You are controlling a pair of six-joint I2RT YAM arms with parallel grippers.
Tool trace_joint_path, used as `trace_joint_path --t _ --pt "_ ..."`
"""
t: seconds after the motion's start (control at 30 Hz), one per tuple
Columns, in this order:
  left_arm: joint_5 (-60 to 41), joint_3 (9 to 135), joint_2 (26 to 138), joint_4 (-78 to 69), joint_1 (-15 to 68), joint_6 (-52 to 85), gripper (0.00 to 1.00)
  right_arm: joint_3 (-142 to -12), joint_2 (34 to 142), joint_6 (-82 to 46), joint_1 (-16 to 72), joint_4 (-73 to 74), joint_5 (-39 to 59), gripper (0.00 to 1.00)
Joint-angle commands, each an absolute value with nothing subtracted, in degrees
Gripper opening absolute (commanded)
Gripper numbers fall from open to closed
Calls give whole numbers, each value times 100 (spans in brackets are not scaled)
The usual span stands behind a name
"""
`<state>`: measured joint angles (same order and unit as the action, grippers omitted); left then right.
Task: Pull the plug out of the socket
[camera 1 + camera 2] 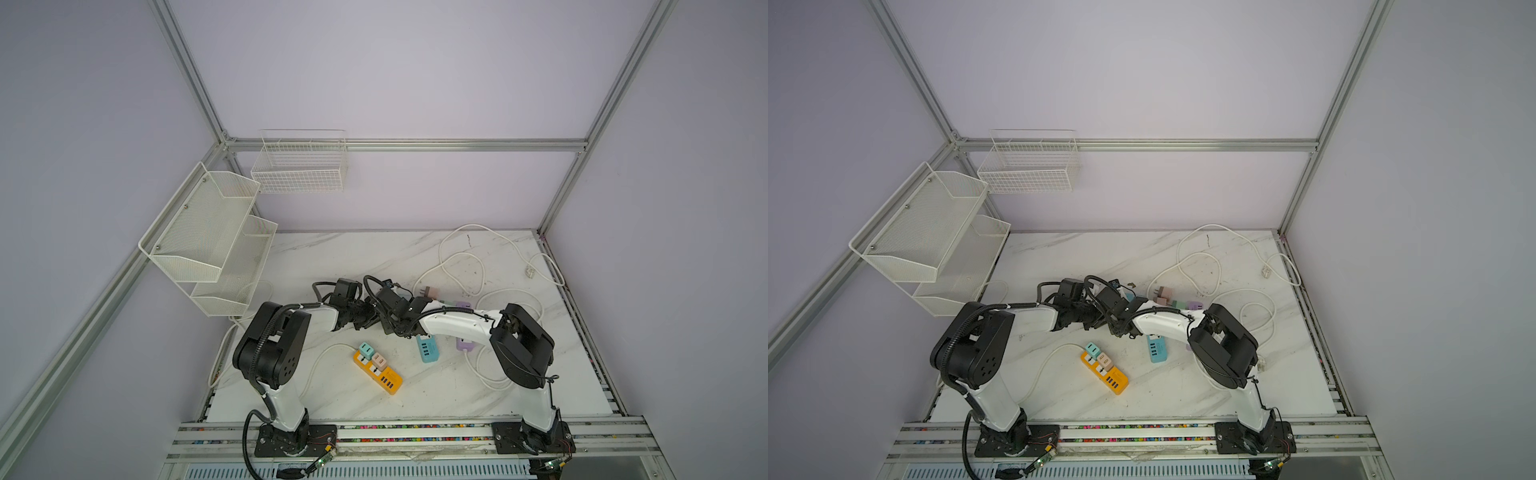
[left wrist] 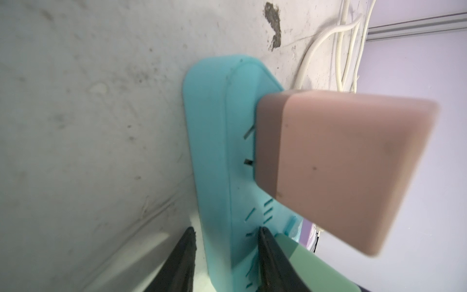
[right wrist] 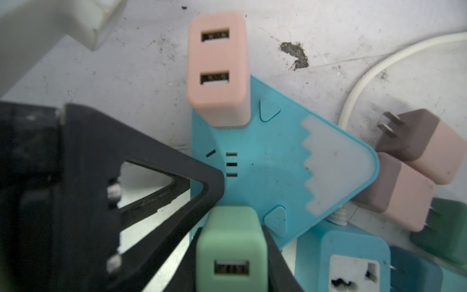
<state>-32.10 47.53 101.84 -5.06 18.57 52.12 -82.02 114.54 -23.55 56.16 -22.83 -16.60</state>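
The socket is a teal power strip (image 3: 265, 161) lying flat on the marble table (image 3: 113, 75). A green plug (image 3: 231, 247) sits in it, and my right gripper (image 3: 231, 227) is shut on that plug, one finger against each side. A pink plug (image 3: 217, 70) stands in another outlet. My left gripper (image 2: 226, 230) straddles the strip's (image 2: 214, 151) long edge. One of its fingers (image 3: 209, 177) rests on the strip's top face. The other stands beside the side wall with a thin gap.
Loose pink-brown plugs (image 3: 417, 141) and a blue cube adaptor (image 3: 341, 257) crowd the strip's cable end, beside white cable (image 3: 366, 75). An orange strip (image 1: 378, 370) carrying two plugs lies nearer the front. A purple strip (image 1: 465, 343) sits under the right forearm. Wire baskets (image 1: 299, 166) hang at the back left.
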Motion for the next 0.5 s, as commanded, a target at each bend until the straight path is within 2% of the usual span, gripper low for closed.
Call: trace_joint_path --t 0.0,0.47 --pt "-3360 5021 10244 -592 1977 5300 40 -8157 11329 -2470 5626 -2237 -1413 24" --pt "-3014 4668 10167 201 2013 5027 38 -8363 11385 -2374 5628 -2442 -1583 24"
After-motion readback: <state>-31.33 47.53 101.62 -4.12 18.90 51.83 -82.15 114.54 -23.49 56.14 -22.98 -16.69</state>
